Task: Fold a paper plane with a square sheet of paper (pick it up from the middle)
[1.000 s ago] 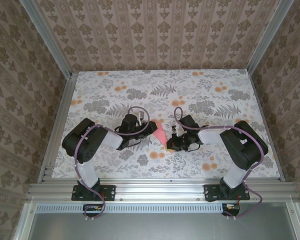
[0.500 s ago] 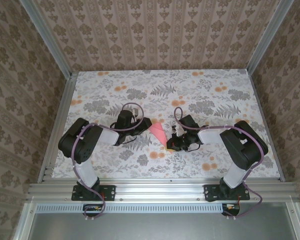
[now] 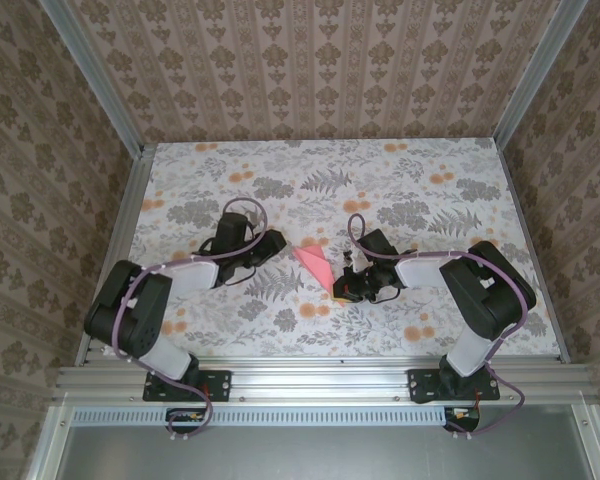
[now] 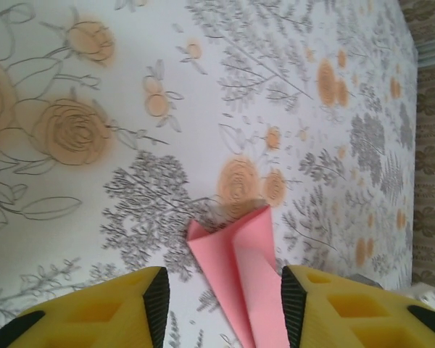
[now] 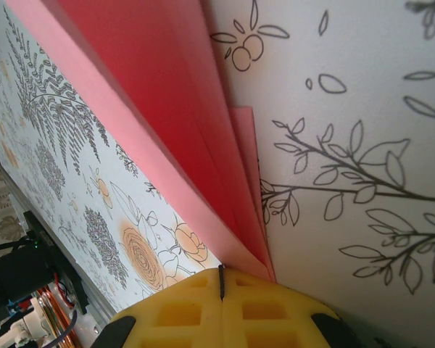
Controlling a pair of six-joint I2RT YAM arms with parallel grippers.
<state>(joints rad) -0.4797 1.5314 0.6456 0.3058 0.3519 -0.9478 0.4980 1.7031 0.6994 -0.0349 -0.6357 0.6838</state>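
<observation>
The paper plane [image 3: 315,263], a pink-red folded dart, lies mid-table with its loose layers fanned. In the right wrist view the paper plane [image 5: 152,109] narrows to a point that runs in under the yellow fingertips. My right gripper [image 3: 342,286] is shut on that near tip [image 5: 221,279]. My left gripper [image 3: 278,243] sits just left of the paper's far end, open. In the left wrist view the paper plane [image 4: 239,268] lies between and ahead of the fingertips of the left gripper [image 4: 225,290], and its right edge comes close to the right pad [image 4: 290,304].
The floral tabletop [image 3: 400,190] has bare room behind and to both sides of the paper. Metal rails [image 3: 120,240] bound the table's left and right edges, and patterned walls rise around it.
The left arm has drawn back to the left, away from the paper. The paper's far end has spread wider and tipped leftward. The right arm has stayed still.
</observation>
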